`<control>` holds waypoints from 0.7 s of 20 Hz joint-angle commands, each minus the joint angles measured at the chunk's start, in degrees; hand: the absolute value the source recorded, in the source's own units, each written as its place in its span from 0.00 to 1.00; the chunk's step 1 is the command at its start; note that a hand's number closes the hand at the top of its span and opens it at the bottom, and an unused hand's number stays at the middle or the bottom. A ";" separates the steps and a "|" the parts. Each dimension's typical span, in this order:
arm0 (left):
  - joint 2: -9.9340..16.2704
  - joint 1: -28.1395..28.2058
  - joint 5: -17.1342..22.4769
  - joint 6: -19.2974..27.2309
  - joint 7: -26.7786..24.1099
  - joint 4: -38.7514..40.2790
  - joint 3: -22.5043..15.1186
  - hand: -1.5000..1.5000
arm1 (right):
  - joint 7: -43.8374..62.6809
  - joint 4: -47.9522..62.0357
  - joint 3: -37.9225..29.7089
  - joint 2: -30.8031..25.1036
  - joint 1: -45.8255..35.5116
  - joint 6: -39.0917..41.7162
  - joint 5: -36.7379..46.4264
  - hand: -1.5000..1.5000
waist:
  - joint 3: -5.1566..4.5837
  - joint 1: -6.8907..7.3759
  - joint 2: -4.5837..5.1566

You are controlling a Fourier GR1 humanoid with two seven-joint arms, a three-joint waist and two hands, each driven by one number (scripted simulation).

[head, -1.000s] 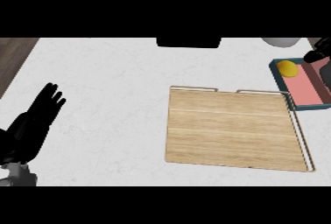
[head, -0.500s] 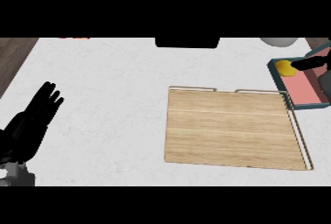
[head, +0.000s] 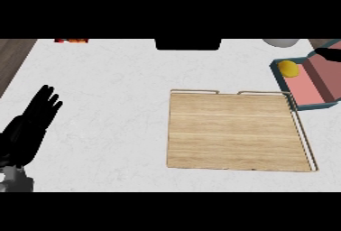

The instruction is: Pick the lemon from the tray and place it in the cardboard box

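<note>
The lemon [head: 288,67] lies inside a teal-walled container [head: 313,107] with a pink floor, at the counter's far right edge. It sits in the container's far left corner, against the walls there. This container is the cardboard box of the task.

A flat wooden board [head: 233,133] with thin wire rails along its far and right sides lies on the white counter [head: 106,103], right of centre. Its far right corner is just beside the teal container.

The left hand [head: 34,119] shows near the counter's left edge, fingers straight and lying together, pointing away from the robot, holding nothing.

Of the right hand [head: 331,53] only a dark tip shows at the right edge, over the container's far side, apart from the lemon; whether its fingers are spread or curled cannot be told.

A dark object [head: 188,44] and a pale round object [head: 281,43] stand at the counter's far edge, with something red [head: 72,40] at the far left corner.
</note>
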 commanded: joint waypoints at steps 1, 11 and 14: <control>-2.14 1.05 -1.64 2.02 -0.19 -1.32 -1.34 0.50 | -0.33 -4.33 -2.81 -3.16 1.76 4.04 -5.49 0.00 | -0.09 -0.60 -0.39; 0.51 1.95 0.58 -1.51 -1.15 0.30 1.50 0.50 | -3.41 -21.77 -4.15 -5.38 19.52 17.80 -16.92 0.00 | -0.13 -1.00 -0.46; 0.56 1.32 1.03 -1.04 0.88 -1.84 1.58 0.50 | -6.44 -21.92 -5.48 -5.49 23.37 17.67 -20.54 0.00 | -0.09 -0.42 -0.26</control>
